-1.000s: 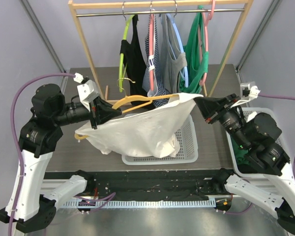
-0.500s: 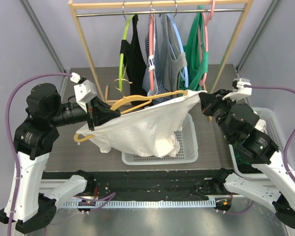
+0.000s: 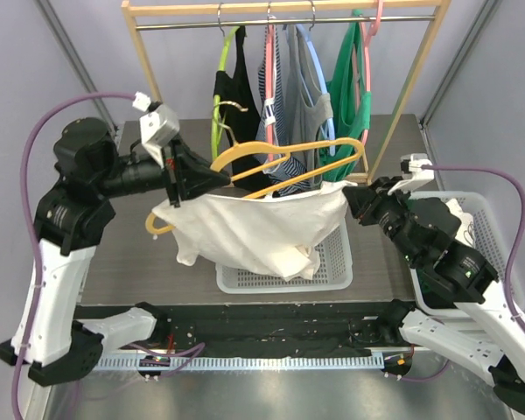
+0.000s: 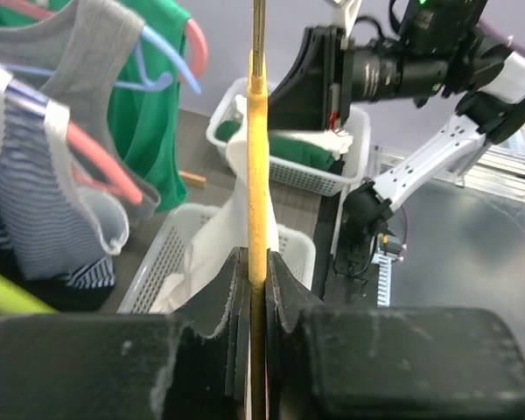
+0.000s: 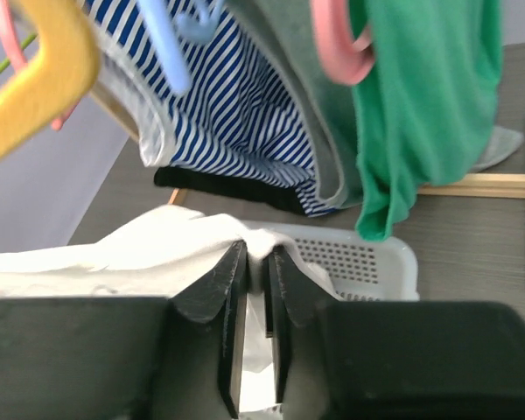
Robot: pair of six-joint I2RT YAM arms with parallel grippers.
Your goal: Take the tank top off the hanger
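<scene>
My left gripper [image 4: 256, 262] is clamping the yellow hanger [image 4: 258, 131] and holding it high. My right gripper [image 5: 256, 254] is pinching the right edge of the white tank top [image 3: 254, 227], which is sagging between them over the basket [image 3: 332, 254]. Its left side may be snagging the hanger's near end, so pulling risks slipping my pinch. A second ago, the hanger's right end was inside the fabric; now it is showing bare.

Below left gripper [image 3: 217, 180] and right gripper [image 3: 350, 198]: dark wood-grain table [image 3: 127, 271]. Beyond both, at table's far edge: wooden rack [image 3: 153, 83], metal rail [image 3: 184, 25]. Behind rack: pale grey walls [image 3: 9, 70]. Nearer than both: brushed metal surface [image 3: 271, 394]. Lighting even, diffuse.
</scene>
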